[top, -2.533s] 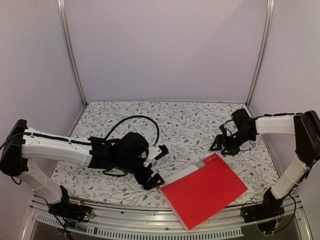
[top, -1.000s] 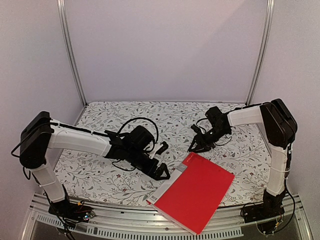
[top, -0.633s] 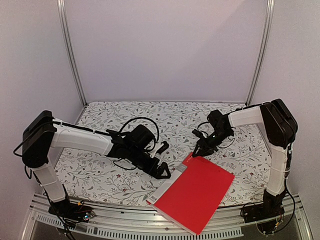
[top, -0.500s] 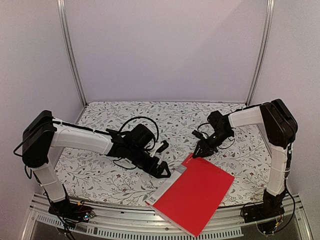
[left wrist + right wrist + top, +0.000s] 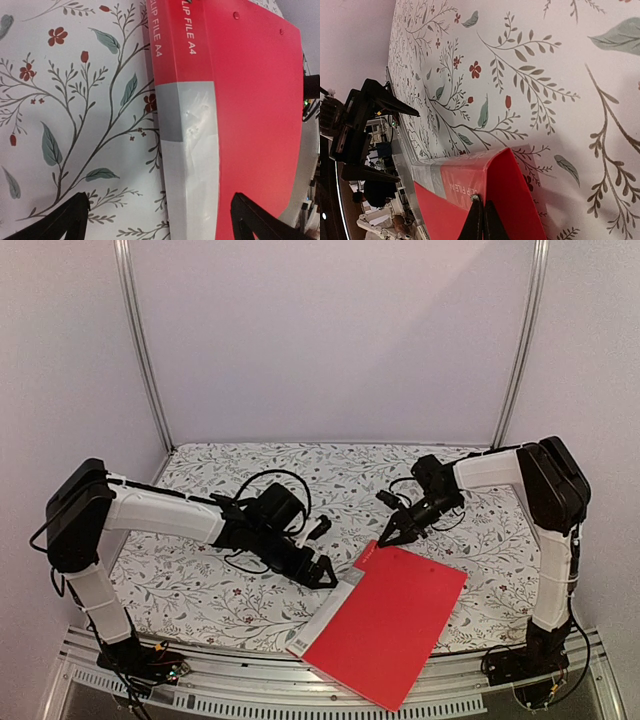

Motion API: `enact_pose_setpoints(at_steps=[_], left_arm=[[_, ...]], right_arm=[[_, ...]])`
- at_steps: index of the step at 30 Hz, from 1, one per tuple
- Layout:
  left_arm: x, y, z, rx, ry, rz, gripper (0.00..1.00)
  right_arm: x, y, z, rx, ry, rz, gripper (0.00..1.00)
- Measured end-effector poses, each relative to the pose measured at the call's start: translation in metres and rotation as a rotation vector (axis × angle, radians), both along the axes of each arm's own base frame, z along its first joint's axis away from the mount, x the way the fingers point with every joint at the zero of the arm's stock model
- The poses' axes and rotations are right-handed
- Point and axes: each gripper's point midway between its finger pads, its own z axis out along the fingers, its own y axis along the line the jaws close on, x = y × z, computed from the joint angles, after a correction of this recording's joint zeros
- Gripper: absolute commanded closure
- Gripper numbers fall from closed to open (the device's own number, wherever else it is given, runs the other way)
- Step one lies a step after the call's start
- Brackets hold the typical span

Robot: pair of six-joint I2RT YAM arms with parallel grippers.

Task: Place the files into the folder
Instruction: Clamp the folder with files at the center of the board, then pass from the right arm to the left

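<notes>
The red folder (image 5: 392,625) lies closed at the table's near edge, its pale label strip (image 5: 192,165) running along the spine. My right gripper (image 5: 384,539) is at the folder's far corner, shut on the edge of the front cover. In the right wrist view the right gripper (image 5: 483,216) pinches the folder (image 5: 465,190) where that corner bends upward. My left gripper (image 5: 325,553) stands open just left of the spine. In its wrist view the left gripper (image 5: 160,227) has one finger over the cloth and one over the folder (image 5: 250,100). The files are out of view.
A floral tablecloth (image 5: 340,475) covers the table. A metal rail (image 5: 250,690) runs along the near edge, and the folder's near corner overhangs it. Pale walls and upright posts (image 5: 140,350) close in the back and sides. A black cable (image 5: 270,480) loops above the left wrist.
My right gripper has closed on the folder's far corner, and that corner now lifts slightly. The folder has slid a little to the left. The left gripper stays open.
</notes>
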Motion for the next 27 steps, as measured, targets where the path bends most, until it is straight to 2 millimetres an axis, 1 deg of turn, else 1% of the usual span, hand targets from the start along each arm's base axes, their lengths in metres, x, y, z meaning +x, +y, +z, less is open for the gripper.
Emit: enact_pose_setpoints(at_steps=[8, 12, 16, 17, 19, 21, 23, 25, 27], left_arm=[[0.018, 0.009, 0.0, -0.005, 0.014, 0.067, 0.01], [0.032, 0.014, -0.005, -0.024, 0.049, 0.12, 0.01], [0.046, 0.019, -0.017, -0.041, 0.099, 0.167, 0.05], [0.048, 0.018, -0.02, -0.043, 0.113, 0.17, 0.06], [0.057, 0.012, -0.019, -0.064, 0.121, 0.172, 0.09], [0.062, 0.005, -0.02, -0.087, 0.126, 0.163, 0.13], [0.064, -0.002, -0.02, -0.111, 0.139, 0.152, 0.2], [0.063, -0.008, -0.021, -0.139, 0.155, 0.139, 0.3], [0.062, -0.012, -0.022, -0.159, 0.175, 0.128, 0.43]], right_arm=[[0.021, 0.021, 0.009, 0.058, 0.002, 0.026, 1.0], [0.038, 0.034, 0.013, 0.073, -0.02, 0.037, 1.0], [0.06, 0.051, 0.023, 0.103, -0.073, 0.061, 1.0], [0.065, 0.055, 0.026, 0.114, -0.087, 0.069, 1.0], [0.07, 0.061, 0.03, 0.131, -0.109, 0.082, 1.0], [0.072, 0.065, 0.032, 0.139, -0.119, 0.091, 1.0], [0.072, 0.067, 0.034, 0.141, -0.121, 0.098, 1.0], [0.072, 0.068, 0.037, 0.142, -0.123, 0.101, 1.0], [0.071, 0.069, 0.038, 0.142, -0.125, 0.105, 1.0]])
